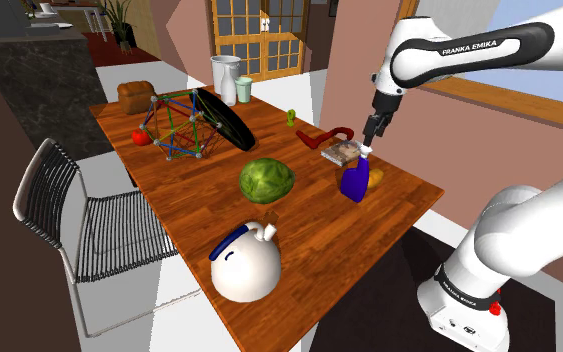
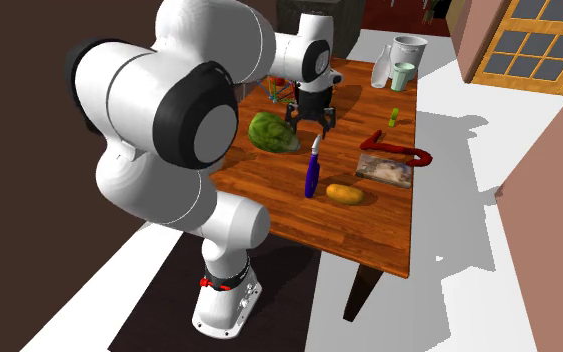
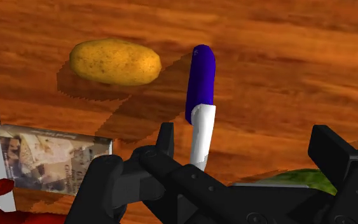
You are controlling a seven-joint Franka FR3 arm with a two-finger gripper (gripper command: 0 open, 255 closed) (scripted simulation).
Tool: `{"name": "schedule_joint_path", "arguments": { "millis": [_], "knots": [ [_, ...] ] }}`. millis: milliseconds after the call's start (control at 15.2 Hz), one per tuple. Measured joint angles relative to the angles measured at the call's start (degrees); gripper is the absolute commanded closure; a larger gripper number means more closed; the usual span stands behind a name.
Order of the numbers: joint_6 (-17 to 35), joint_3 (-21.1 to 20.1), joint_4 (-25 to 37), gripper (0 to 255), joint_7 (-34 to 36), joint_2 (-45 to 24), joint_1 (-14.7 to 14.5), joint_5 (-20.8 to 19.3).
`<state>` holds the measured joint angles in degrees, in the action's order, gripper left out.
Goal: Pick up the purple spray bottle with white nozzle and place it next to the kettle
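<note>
The purple spray bottle (image 1: pixel 353 181) with a white nozzle (image 1: pixel 363 153) stands upright on the wooden table (image 1: pixel 304 235), near the edge closest to the stand. My black gripper (image 1: pixel 373 137) hangs open just above the nozzle. In the wrist view the bottle (image 3: pixel 201 76) rises between the fingers, close to one fingertip (image 3: pixel 165 137), and neither finger touches it. From the second exterior view the gripper (image 2: pixel 311 122) hovers over the bottle (image 2: pixel 312 172). The white kettle (image 1: pixel 247 262) with a blue handle sits at the table's near end in the shoulder view.
A potato (image 1: pixel 376 177) and a book (image 1: pixel 341 151) lie right beside the bottle. A green melon-like ball (image 1: pixel 266 181) sits between bottle and kettle. Further off are a red curved object (image 1: pixel 327 134), a black disc (image 1: pixel 221 118), a rod frame (image 1: pixel 179 127), a jug (image 1: pixel 226 78) and a wire chair (image 1: pixel 79 230).
</note>
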<state>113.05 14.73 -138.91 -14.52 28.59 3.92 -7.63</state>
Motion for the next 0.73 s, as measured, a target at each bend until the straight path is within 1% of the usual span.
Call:
{"name": "schedule_joint_path", "arguments": {
  "millis": [198,726],
  "knots": [
    [4.5,2.1,0.0,0,-1.6,-4.4,0.2,0.5],
    [10.7,3.2,-3.3,0,-2.2,-7.3,0.2,0.6]
  ]
}}
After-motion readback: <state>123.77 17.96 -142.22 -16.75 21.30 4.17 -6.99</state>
